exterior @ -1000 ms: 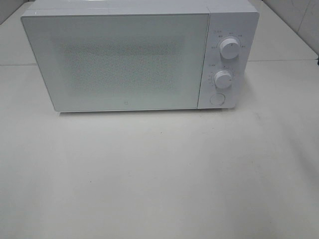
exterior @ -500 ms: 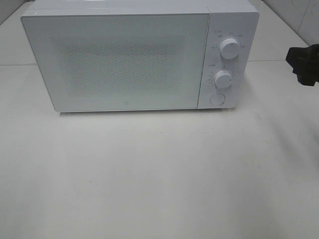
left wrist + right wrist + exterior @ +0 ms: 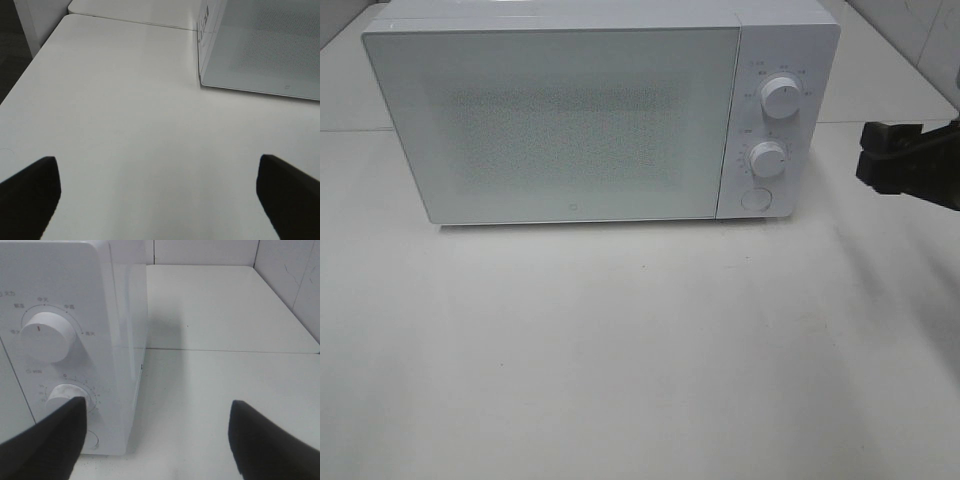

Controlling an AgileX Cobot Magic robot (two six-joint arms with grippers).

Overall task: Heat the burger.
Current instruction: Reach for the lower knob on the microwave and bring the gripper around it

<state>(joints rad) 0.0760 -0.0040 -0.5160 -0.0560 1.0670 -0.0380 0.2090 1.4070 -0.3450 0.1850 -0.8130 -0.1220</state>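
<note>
Exterior high view: a white microwave [image 3: 600, 110] sits at the back of the white table [image 3: 640, 350], and its frosted door [image 3: 560, 125] is shut flat. On the panel to the right of the door there's the upper knob [image 3: 780, 97], the lower knob [image 3: 768, 159] under it, and a round button [image 3: 756, 198] at the bottom.

And there's the right gripper [image 3: 865, 155], black, poking in from the right edge. It's level with the lower knob, pointing toward the panel and well apart from it, hanging above the table. From the right wrist camera its fingers [image 3: 45, 445] are spread fairly wide with nothing between them. One of them overlaps the lower knob in that picture, with the side wall of the microwave and bare table between the two.

Over to the left wrist camera: the left gripper [image 3: 157, 200] is out of the high view, low over bare table. Its fingers [image 3: 27, 200] are as wide apart as they go and hold nothing. A lower corner of the door lies ahead of them, off toward one side.

The burger? It shows in none of the three views. The door is too cloudy to tell what's behind it.
</note>
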